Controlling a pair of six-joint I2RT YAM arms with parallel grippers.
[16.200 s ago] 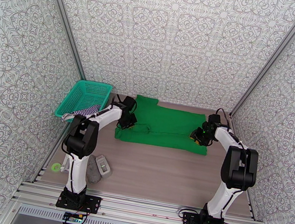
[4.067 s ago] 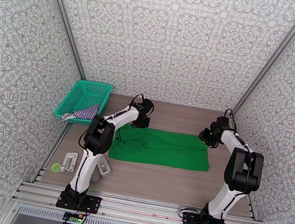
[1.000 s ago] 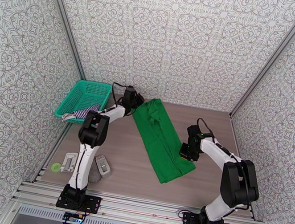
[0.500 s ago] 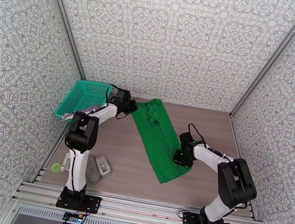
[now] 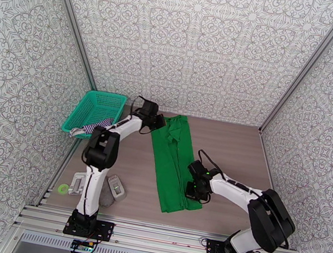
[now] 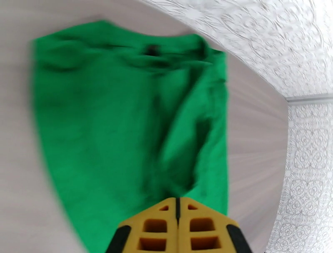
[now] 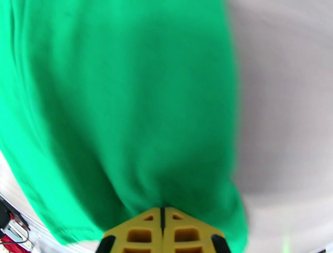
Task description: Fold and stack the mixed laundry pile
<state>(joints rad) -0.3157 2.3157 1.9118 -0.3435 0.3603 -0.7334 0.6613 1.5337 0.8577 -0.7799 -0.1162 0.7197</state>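
The green shirt (image 5: 173,161) lies as a long narrow strip down the middle of the table, collar end at the back. My left gripper (image 5: 159,122) is at its far left corner, shut but empty, just above the cloth. My right gripper (image 5: 190,189) is shut on the shirt's near right edge. In the left wrist view the shirt (image 6: 125,116) spreads out ahead of the closed gripper (image 6: 178,207). Green cloth (image 7: 125,104) also runs right up to the closed right gripper (image 7: 162,213) in the right wrist view. The striped top (image 5: 96,126) hangs over the basket's near edge.
The teal mesh basket (image 5: 105,95) stands at the back left against the wall. Small grey objects (image 5: 113,187) and a green ring (image 5: 62,188) lie near the left arm's base. Patterned walls close in the table on three sides.
The shirt has swung from a diagonal to nearly lengthwise. My right gripper dragged its near end left and toward me. The left gripper shifted slightly right at the far end.
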